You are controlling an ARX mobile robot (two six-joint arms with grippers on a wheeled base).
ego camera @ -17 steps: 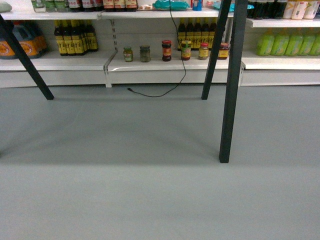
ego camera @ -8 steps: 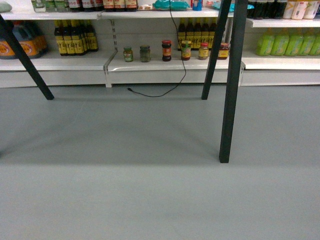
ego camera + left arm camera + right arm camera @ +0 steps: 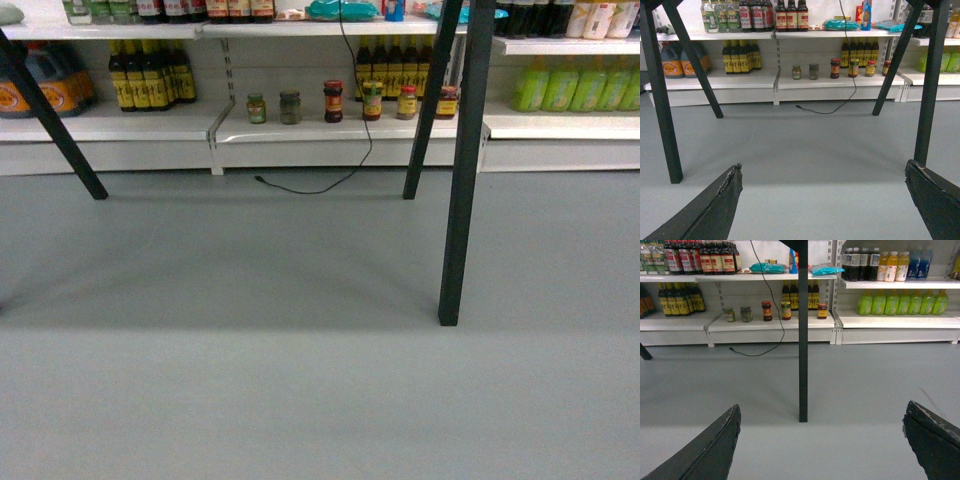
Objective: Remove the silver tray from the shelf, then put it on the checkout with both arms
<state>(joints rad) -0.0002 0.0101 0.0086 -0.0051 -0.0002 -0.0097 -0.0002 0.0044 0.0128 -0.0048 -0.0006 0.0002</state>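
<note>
From my left wrist camera, the left gripper point(image 3: 822, 200) stands wide open, both black fingers point(image 3: 715, 207) low at the frame edges with only grey floor point(image 3: 810, 160) between them. Beyond, dark table legs point(image 3: 662, 100) straddle the view, and the shelf point(image 3: 740, 80) carries dark bottles point(image 3: 740, 56) and small jars point(image 3: 813, 71), with a black cable point(image 3: 852, 75) trailing down. I can't find the silver tray anywhere; it isn't on any shelf board I see. The head view shows neither arm. On the right, the right gripper point(image 3: 820, 440) is equally spread and empty, facing green drink bottles point(image 3: 900, 302). I'd expect the tray to be stiff, light and slippery, far too wide for one hand, so I'd pinch the rim at opposite short ends.
</note>
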